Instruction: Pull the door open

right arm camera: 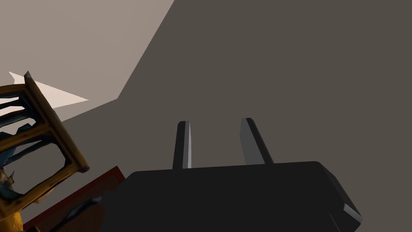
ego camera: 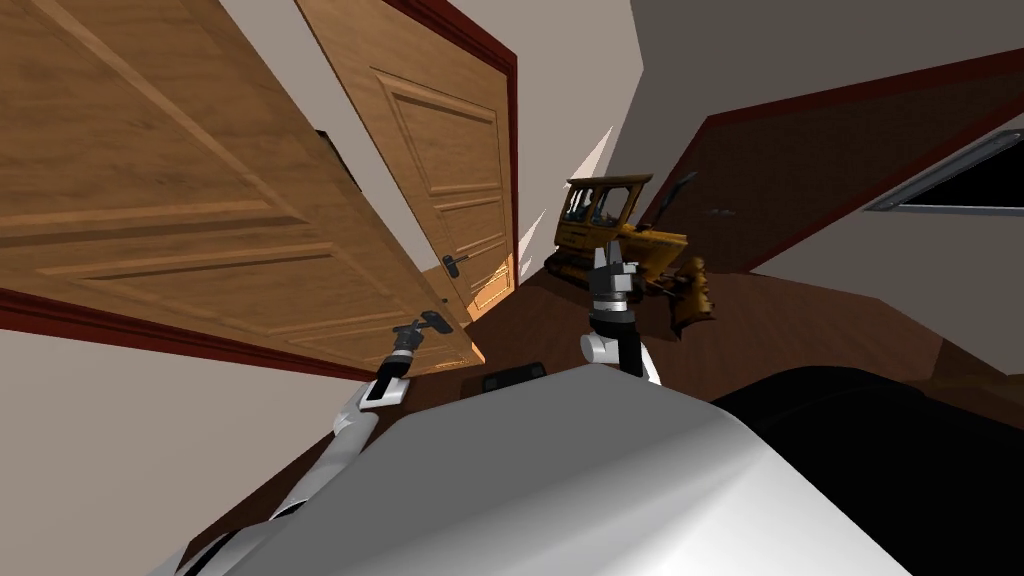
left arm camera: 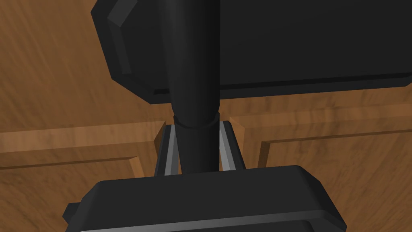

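The pull itself is in hand: the left gripper [left arm camera: 196,129] has its jaws closed on the black handle [left arm camera: 195,72] of the wooden door [ego camera: 200,230] at my left, which seems to stand partly ajar, though the wide lens makes that hard to judge. The next move calls for drawing the arm back along the door's arc with the grip held square. The right gripper [right arm camera: 217,121] is raised near a yellow toy bulldozer [ego camera: 610,235], jaws parted and empty.
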Controlling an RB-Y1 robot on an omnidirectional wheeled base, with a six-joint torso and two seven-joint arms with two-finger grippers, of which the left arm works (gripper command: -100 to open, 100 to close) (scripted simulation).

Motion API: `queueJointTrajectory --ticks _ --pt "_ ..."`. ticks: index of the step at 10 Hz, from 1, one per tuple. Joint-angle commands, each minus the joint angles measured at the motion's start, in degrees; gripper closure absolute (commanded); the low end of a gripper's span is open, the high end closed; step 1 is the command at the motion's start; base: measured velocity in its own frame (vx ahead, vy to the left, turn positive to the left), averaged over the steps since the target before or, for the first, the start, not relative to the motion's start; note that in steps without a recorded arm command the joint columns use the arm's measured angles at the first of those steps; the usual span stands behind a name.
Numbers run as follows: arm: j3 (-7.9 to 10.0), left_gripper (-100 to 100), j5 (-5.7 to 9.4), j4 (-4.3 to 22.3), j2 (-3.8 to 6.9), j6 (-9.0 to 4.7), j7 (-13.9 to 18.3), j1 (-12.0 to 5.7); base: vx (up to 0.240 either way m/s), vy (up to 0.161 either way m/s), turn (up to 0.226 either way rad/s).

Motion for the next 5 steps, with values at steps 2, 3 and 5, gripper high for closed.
queueJointTrajectory --ticks 2,3,5 --pt "-1.07 100 -0.18 -0.16 1.47 -2.69 1.48 1.25 -0.184 0.072 -0.098" --pt "-1.52 100 -0.24 -0.39 2.26 -3.81 2.16 1.98 -0.175 0.099 -0.125" --pt "-2.21 100 -0.34 -0.75 3.45 -5.5 3.17 3.08 -0.178 0.077 -0.101"
